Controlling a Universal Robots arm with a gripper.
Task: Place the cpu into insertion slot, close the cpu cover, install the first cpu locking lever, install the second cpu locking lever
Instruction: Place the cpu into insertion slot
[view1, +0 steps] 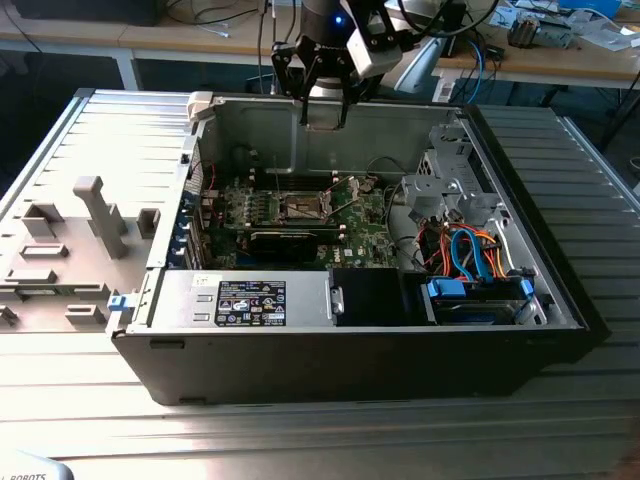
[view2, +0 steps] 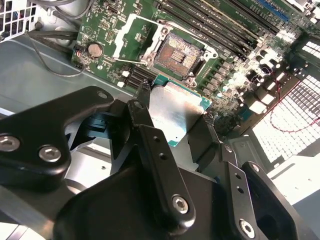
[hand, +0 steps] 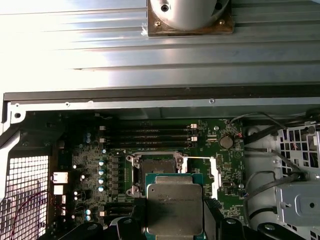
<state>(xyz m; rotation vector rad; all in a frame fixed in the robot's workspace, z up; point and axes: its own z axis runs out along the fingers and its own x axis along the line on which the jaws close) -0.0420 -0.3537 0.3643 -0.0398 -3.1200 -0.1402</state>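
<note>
Gripper (view1: 322, 108) clamped on cpu (hand: 175, 207): silver-grey square top, green rim; slot (view2: 177, 52) uncovered, cover (hand: 215, 172) flipped open beside it; case (view1: 350, 360) on ribbed grey table (view1: 100, 430); benches (view1: 560, 62) at exterior view's 12 o'clock.

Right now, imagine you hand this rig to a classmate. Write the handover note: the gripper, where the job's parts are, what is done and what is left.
Gripper: fingers shut on the cpu, held in the air above the open case.
Slot: empty, contacts bare.
Cover: swung open beside the slot.
Done: the cpu is in the grasp.
Left: cpu not yet seated, cover not yet closed, neither locking step done.
</note>
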